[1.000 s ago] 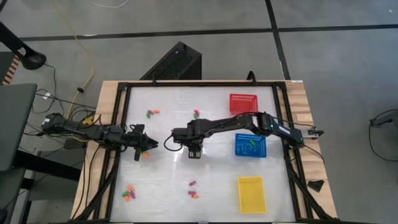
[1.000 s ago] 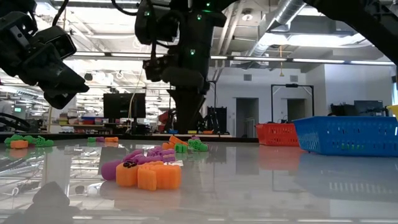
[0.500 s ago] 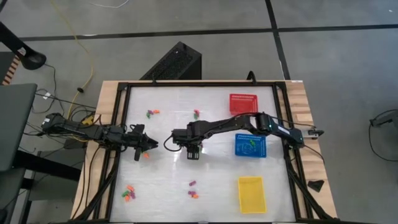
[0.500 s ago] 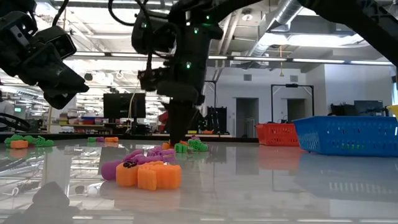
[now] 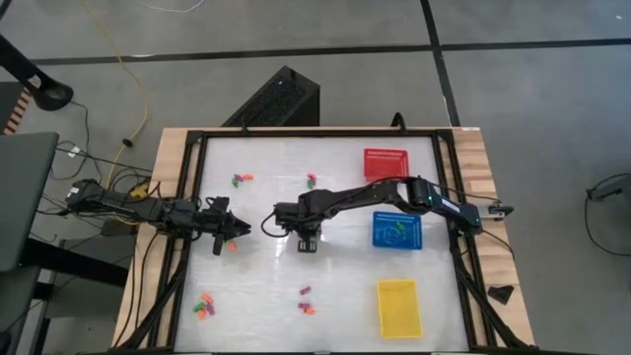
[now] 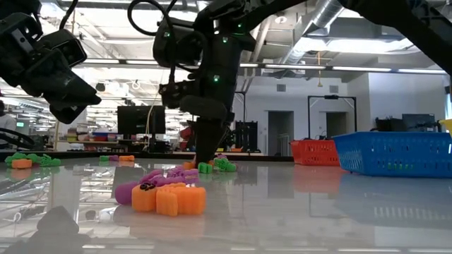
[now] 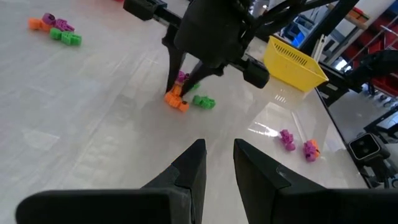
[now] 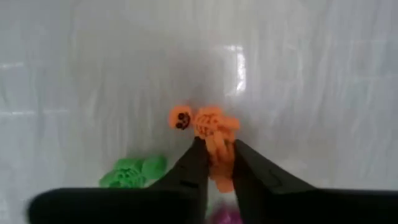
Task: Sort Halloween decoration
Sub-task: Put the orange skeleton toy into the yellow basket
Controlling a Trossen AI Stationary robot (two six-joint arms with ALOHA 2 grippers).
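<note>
Gripping an orange trinket, the right pincer stands point-down on the table near its middle; the right wrist view shows both fingers pressed against the sides of the orange piece, which lies flat on the white surface. A green trinket lies just beside it, and a purple one shows at the picture's edge, partly hidden.

Left wrist view: same spot seen from farther off, with orange, green and purple pieces clustered at the right pincer's tips.

Left pincer: hovers over the left part of the table, above the surface and well apart from the right one. Fingers stand a narrow gap apart, nothing between them.

Other trinkets, scattered in small groups:
- group of three near the far left of the table
- group at the far middle
- cluster at the near left corner
- cluster at the near middle; low view shows it as orange and purple pieces touching

Baskets on the right side: red basket farthest, blue basket in the middle with a few green bits inside, yellow basket nearest.
</note>
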